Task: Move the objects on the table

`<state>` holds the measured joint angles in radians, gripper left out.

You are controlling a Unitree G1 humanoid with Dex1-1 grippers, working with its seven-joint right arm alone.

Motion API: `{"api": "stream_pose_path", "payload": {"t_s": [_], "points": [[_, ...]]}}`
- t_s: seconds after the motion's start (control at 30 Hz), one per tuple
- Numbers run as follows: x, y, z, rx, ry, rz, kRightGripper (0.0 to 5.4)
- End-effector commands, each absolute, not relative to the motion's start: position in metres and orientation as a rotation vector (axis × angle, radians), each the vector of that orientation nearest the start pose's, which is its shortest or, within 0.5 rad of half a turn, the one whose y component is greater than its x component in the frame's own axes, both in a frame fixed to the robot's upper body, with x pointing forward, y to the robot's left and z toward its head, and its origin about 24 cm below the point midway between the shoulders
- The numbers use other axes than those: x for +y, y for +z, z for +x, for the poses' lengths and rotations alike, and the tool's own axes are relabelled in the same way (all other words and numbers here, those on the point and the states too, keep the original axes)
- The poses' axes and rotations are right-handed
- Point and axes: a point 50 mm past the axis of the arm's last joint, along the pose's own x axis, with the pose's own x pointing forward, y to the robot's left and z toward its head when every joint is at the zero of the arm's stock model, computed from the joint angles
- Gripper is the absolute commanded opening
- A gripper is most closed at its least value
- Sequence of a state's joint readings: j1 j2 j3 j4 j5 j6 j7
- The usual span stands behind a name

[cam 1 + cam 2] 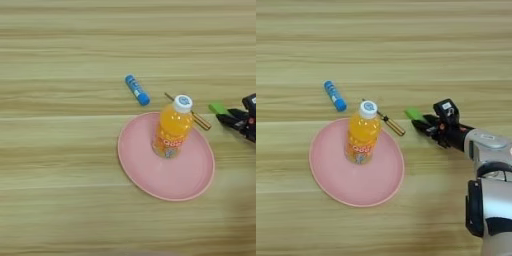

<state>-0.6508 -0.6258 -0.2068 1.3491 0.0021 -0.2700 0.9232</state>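
The silver forearm (491,150) comes in from the lower right, and its black two-finger gripper (421,124) lies low over the wood-grain table (406,45). If the jaws are open or closed, I cannot tell. The flat bright-green block (415,114) is right at their tips. To the left of the jaws, the orange-drink bottle with white cap (362,132) stands upright on the round pink plate (331,175). A thin brown stick (390,124) lies between bottle and jaws. Further left, beyond the plate, lies the blue marker-sized stick (335,95).
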Motion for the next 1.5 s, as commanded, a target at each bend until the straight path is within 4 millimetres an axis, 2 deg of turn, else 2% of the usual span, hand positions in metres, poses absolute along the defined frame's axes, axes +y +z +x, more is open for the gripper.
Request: {"api": "stream_pose_path", "payload": {"t_s": [0.03, 0.43, 0.77, 1.03, 1.5], "points": [[-0.323, 0.091, 0.327, 0.222, 0.462, -0.26, 1.4], [-0.309, 0.118, 0.334, 0.053, 0.604, -0.321, 1.4], [-0.296, 0.144, 0.332, -0.118, 0.738, -0.354, 1.4], [-0.281, 0.166, 0.319, -0.261, 0.856, -0.373, 1.4], [-0.255, 0.199, 0.281, -0.447, 1.033, -0.35, 1.4]]}}
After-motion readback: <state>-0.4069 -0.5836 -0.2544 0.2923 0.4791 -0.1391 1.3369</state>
